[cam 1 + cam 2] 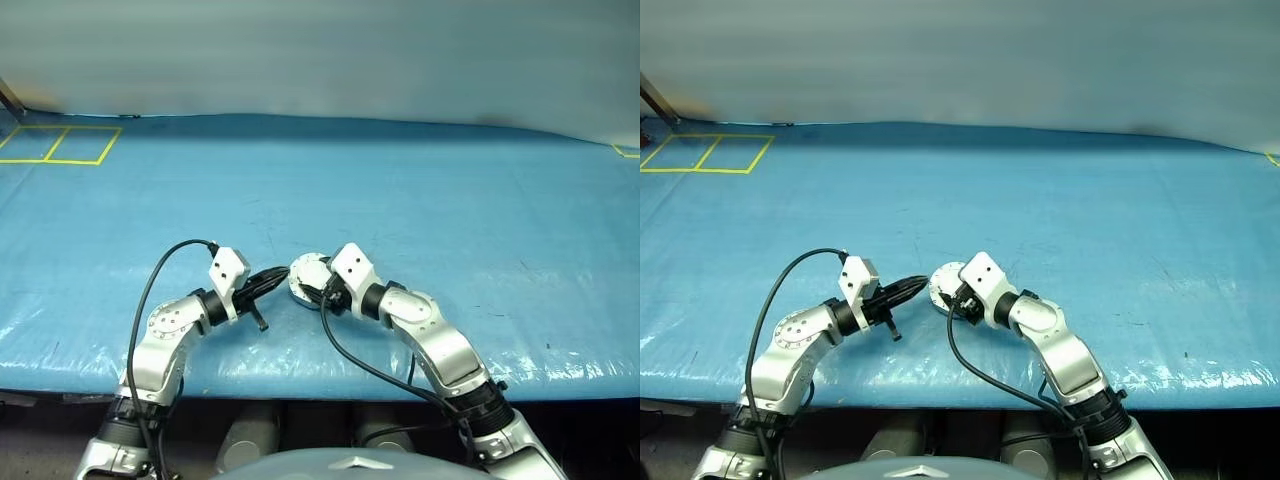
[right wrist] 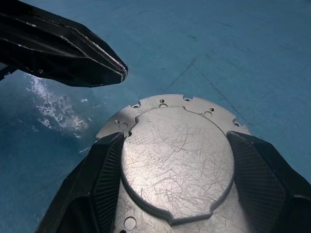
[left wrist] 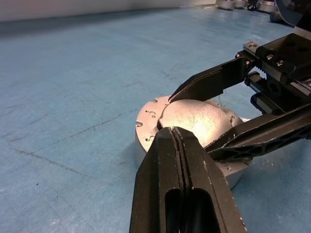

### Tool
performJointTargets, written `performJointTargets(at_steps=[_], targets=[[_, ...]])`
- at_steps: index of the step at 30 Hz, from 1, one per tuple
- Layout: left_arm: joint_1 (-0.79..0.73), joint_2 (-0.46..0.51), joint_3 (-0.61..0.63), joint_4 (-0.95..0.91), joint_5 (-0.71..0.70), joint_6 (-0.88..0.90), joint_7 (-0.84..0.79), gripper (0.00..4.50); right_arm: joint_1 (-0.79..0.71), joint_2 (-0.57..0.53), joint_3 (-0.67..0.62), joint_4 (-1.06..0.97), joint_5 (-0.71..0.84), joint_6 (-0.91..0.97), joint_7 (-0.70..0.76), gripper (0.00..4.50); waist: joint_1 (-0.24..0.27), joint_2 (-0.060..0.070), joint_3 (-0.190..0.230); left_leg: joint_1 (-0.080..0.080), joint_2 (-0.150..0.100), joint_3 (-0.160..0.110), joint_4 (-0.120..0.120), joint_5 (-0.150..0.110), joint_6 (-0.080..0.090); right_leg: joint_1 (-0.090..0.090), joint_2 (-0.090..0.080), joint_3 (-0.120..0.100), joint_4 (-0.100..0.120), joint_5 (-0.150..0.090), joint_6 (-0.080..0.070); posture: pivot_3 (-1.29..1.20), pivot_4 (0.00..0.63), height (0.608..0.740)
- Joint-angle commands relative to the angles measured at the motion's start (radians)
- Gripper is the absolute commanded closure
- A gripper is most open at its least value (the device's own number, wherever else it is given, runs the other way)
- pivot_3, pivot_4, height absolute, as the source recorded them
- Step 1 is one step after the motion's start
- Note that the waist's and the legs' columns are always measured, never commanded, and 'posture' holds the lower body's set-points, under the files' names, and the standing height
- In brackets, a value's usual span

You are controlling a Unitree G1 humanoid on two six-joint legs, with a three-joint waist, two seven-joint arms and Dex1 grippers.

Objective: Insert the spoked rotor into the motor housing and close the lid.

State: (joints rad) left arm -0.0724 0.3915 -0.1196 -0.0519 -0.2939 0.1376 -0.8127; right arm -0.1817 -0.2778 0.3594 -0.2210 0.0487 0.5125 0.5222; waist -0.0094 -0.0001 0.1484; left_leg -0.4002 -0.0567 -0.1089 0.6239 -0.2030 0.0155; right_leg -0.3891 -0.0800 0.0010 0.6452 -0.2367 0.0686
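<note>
The motor housing (image 1: pixel 306 279) sits near the front edge of the blue bench (image 1: pixel 420 200), lid (image 2: pixel 177 162) down. The right claw (image 2: pixel 175 194) is clamped across its raised middle part; the left claw (image 3: pixel 171 141), pinched together, is just short of the lid's edge. It looks heavy, rigid, slick metal; best held by the sides.

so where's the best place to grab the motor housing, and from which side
Probably by its raised middle part, one finger on each opposite side, coming in low from the robot's near side. The motor housing lies flat with the lid shut on top, and the right gripper already straddles it that way.
</note>
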Motion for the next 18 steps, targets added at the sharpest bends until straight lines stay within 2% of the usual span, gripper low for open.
performJointTargets(at_steps=[1,6,13,18], targets=[[-0.024,-0.001,-0.016,0.024,0.038,-0.017,0.011,4.50,0.036,-0.019,0.010,0.026,-0.008,0.051,0.003,1.47,0.000,0.000,0.000,0.000,0.000,0.000,0.000,0.000,0.000,0.000,0.000,0.000,0.000,0.000,0.000,0.00,0.150,0.740],[-0.024,0.011,-0.047,0.057,0.090,-0.039,-0.001,4.50,0.041,-0.020,0.005,0.022,-0.009,0.050,-0.003,1.47,0.000,0.000,0.000,0.000,0.000,0.000,-0.001,0.000,0.000,0.000,0.000,0.000,0.000,0.000,0.000,0.00,0.150,0.740],[-0.049,-0.029,-0.048,0.086,0.089,-0.061,0.009,4.50,0.044,-0.023,0.011,0.019,-0.014,0.047,-0.003,1.47,0.002,0.000,0.000,0.000,0.000,0.000,-0.001,0.000,0.000,0.000,0.000,0.000,-0.001,0.000,0.000,0.00,0.150,0.740],[-0.068,-0.022,-0.086,0.146,0.165,-0.076,0.022,4.50,0.043,-0.017,0.009,0.017,-0.008,0.050,-0.003,1.47,0.005,0.000,-0.001,0.000,0.000,-0.001,-0.001,0.000,0.000,0.000,0.000,0.000,-0.001,0.000,0.001,0.00,0.150,0.740]])
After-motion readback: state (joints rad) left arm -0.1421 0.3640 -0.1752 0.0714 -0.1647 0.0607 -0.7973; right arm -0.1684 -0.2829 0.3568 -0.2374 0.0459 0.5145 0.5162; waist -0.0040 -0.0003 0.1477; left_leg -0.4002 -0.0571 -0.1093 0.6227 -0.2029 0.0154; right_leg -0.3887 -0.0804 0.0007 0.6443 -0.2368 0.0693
